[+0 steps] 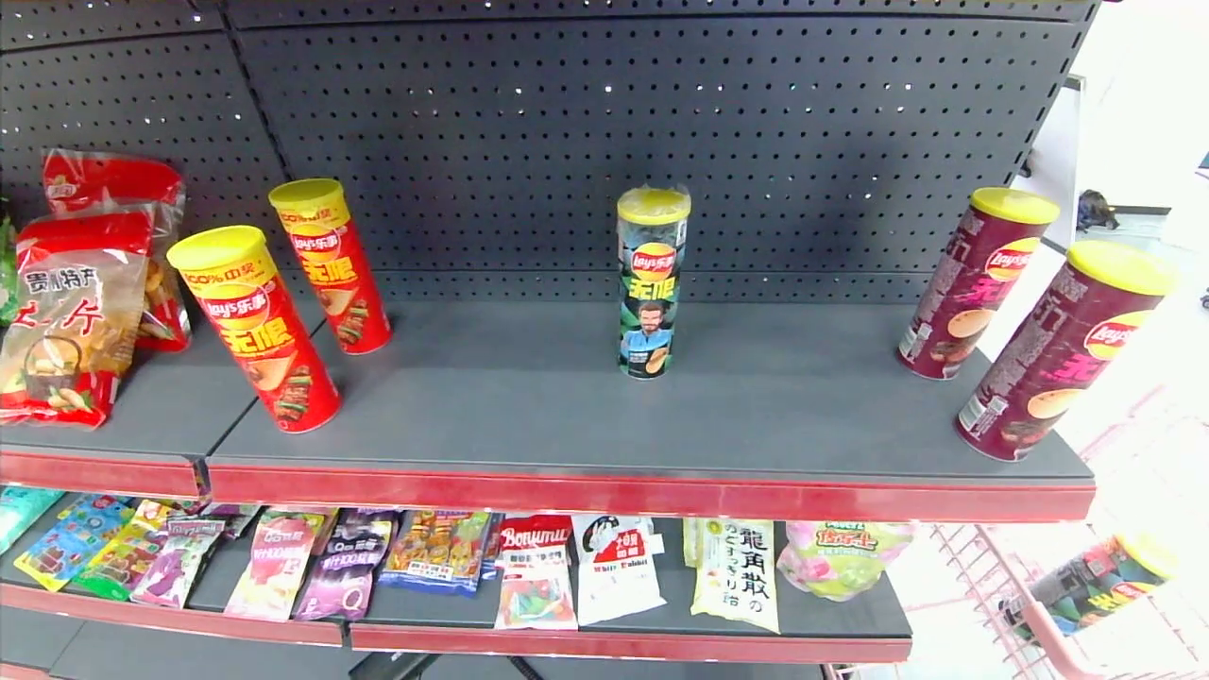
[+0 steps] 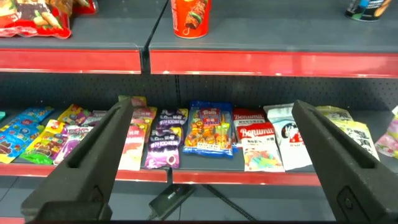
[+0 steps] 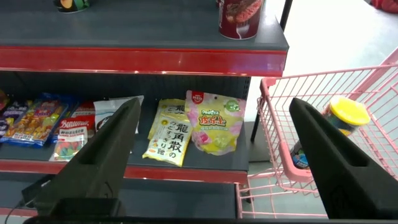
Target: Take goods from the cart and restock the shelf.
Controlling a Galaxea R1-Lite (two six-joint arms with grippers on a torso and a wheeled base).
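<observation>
1 dark chip can [image 1: 1100, 578] with a yellow lid leans in the pink cart [image 1: 1048, 635], just right of the shelf [image 1: 661, 493]. Its long axis is tilted, lid end pointing up and right. The left gripper [image 2: 211, 106] and right gripper [image 3: 214, 102] are both spread wide and empty, facing the lower shelf.

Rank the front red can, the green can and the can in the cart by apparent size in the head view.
1. Front red can: looks largest, but it is nearest.
2. Green can: slightly smaller, standing farther back.
3. Cart can: looks smallest, but lies farther off and partly hidden, so unsure.
</observation>
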